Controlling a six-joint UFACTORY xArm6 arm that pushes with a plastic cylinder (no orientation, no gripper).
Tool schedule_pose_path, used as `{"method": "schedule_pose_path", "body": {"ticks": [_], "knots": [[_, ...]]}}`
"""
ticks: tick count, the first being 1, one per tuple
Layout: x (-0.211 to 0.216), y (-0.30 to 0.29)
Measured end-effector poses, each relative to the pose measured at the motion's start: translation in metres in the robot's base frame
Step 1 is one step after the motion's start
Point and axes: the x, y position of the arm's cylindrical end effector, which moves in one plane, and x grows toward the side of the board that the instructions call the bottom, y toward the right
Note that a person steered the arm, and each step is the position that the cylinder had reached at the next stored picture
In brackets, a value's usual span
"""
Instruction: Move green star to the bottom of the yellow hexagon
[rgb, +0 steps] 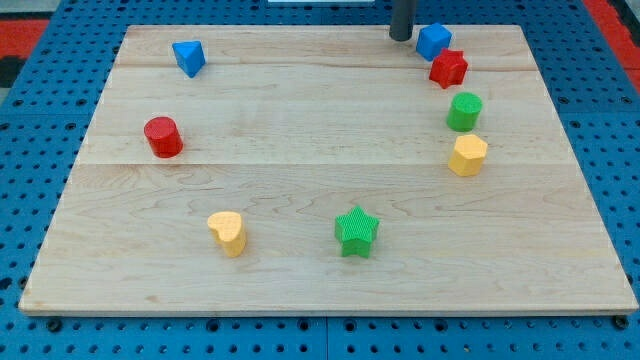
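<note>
The green star (356, 231) lies near the view's bottom, a little right of centre. The yellow hexagon (467, 155) sits at the right, above and right of the star, well apart from it. My tip (401, 37) is at the view's top, right of centre, just left of a blue cube (433, 41). It is far from the green star and touches no block that I can see.
A red star (448, 68) and a green cylinder (464, 111) stand in a column between the blue cube and the yellow hexagon. A yellow heart (228, 232) lies left of the green star. A red cylinder (162, 136) and a blue triangle (188, 57) are at the left.
</note>
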Motion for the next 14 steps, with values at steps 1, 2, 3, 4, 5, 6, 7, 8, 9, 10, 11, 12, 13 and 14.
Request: {"method": "schedule_pose_path", "body": {"ticks": [1,2,3,4,5,6,7,8,9,10,11,12,13,14], "knots": [[0.001,0.013],[0.001,0.023],[0.001,0.026],[0.002,-0.027],[0.022,-0.078],[0.082,-0.093],[0.149,-0.104],[0.219,-0.123],[0.277,-0.123],[0.310,-0.118],[0.327,-0.115],[0.327,-0.073],[0.327,-0.032],[0.329,0.000]]}}
